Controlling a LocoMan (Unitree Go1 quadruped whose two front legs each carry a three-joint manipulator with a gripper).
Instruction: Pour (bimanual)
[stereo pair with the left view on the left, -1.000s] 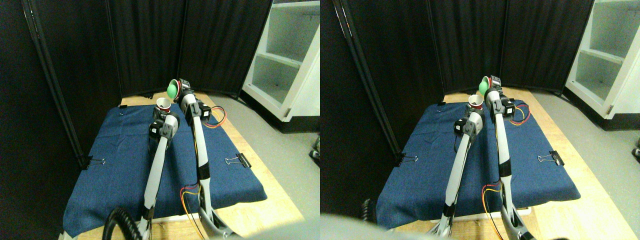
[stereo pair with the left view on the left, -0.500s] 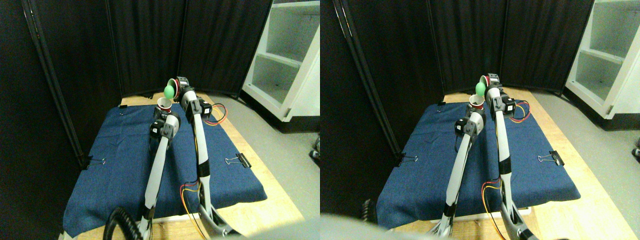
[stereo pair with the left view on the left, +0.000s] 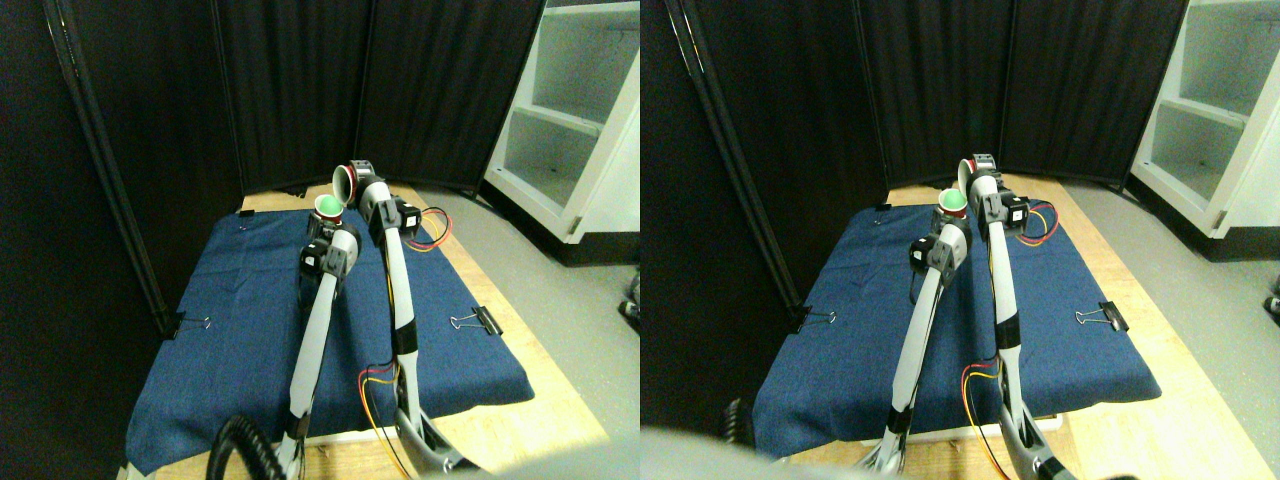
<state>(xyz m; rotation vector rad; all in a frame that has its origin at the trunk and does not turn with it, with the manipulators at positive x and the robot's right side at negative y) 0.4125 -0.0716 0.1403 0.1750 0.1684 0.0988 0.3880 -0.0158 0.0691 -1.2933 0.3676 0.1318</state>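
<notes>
The green ball (stereo pair with the left view on the left: 327, 205) has dropped from my right gripper's (stereo pair with the left view on the left: 352, 178) tipped cup (stereo pair with the left view on the left: 342, 181) into the cup (stereo pair with the left view on the left: 327, 209) just below, gripped by my left gripper (stereo pair with the left view on the left: 323, 226).

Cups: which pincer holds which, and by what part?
Left pincer holds the upright cup with the green ball from below. Right pincer holds the tipped cup by its base end. Exact contact too small to tell.

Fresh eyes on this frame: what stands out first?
Two pale arms rise over the blue cloth, holding two red cups at its far end. The right cup is tipped on its side above the left cup, which holds a green ball. White shelves stand at right.
</notes>
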